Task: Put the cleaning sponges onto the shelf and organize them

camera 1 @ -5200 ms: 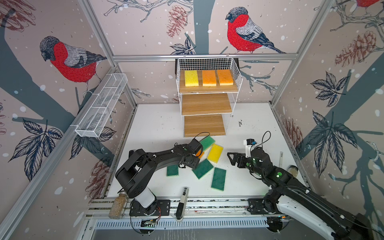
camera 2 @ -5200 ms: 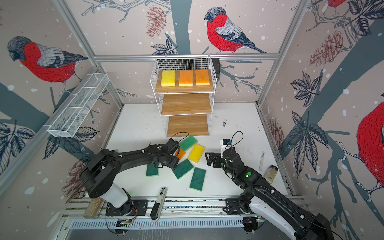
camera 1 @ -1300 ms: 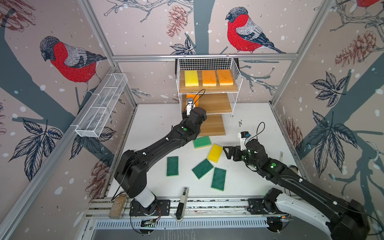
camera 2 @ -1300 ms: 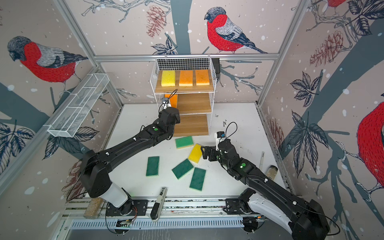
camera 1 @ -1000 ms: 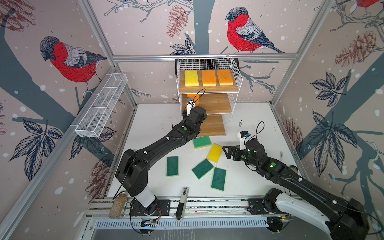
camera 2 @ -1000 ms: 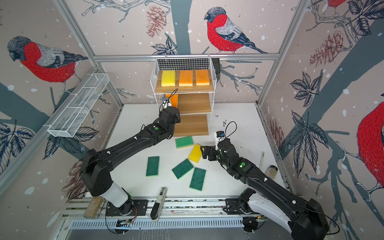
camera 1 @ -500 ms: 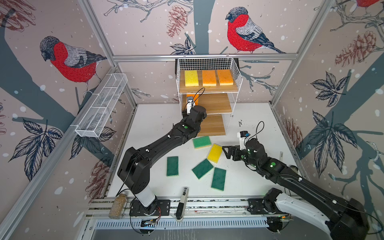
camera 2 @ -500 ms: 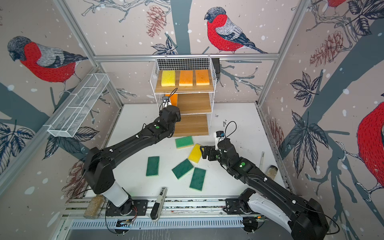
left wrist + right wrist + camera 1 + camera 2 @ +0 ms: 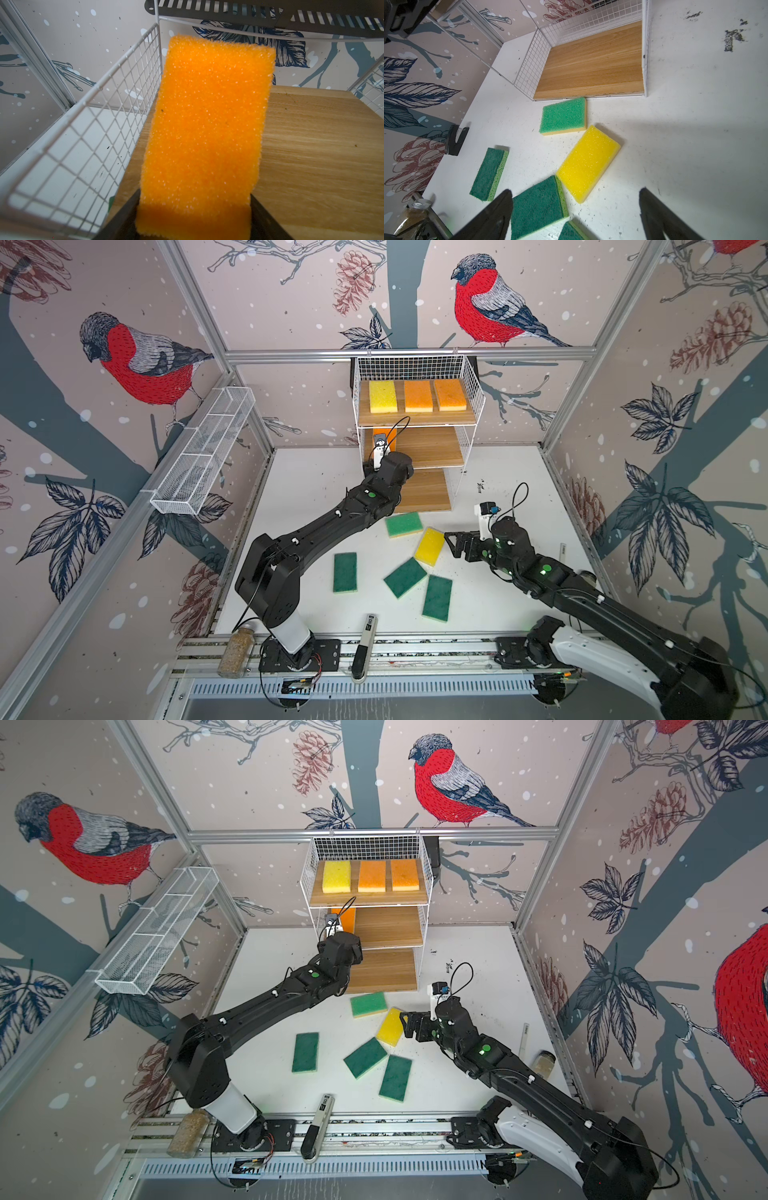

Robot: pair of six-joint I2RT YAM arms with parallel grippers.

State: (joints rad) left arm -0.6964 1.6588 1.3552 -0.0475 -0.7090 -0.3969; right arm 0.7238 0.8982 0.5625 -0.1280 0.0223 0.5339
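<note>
Shelf (image 9: 471, 383): stands at the middle of the far edge of the white surface (image 9: 311, 489). It has white wire sides and three wooden boards stepping down toward the near edge.
Top board (image 9: 415, 418): carries the shelved yellow sponge (image 9: 382, 396) at its left end, then the middle orange sponge (image 9: 418, 396) and the right orange sponge (image 9: 449, 394). All three lie flat, side by side with narrow gaps.
Middle board (image 9: 432, 445): the third orange sponge (image 9: 207, 124) is at its left end, just inside the wire side, with its length running front to back. Whether its far end rests on the wood I cannot tell.
Left tool (image 9: 194, 193): reaches in over the middle board's front edge. Its two dark fingers sit against the long sides of the third orange sponge's near end, gripping it.
Bottom board (image 9: 424, 491): the lowest step, with its left part hidden behind the left arm in both top views.
Lighter green sponge (image 9: 403, 524): flat on the surface, just in front of the bottom board's front edge.
Loose yellow sponge (image 9: 430, 546): mid-surface, turned diagonally, with one corner touching or nearly touching a dark green sponge.
Dark green sponges: three lie flat toward the near edge, the left one (image 9: 345, 572) apart from the middle one (image 9: 405, 577) and the right one (image 9: 437, 598).
Right tool (image 9: 453, 544): fingers spread wide with nothing between them, just right of the loose yellow sponge.
Mesh basket (image 9: 203, 448): hangs on the left wall frame, well apart from the sponges.
</note>
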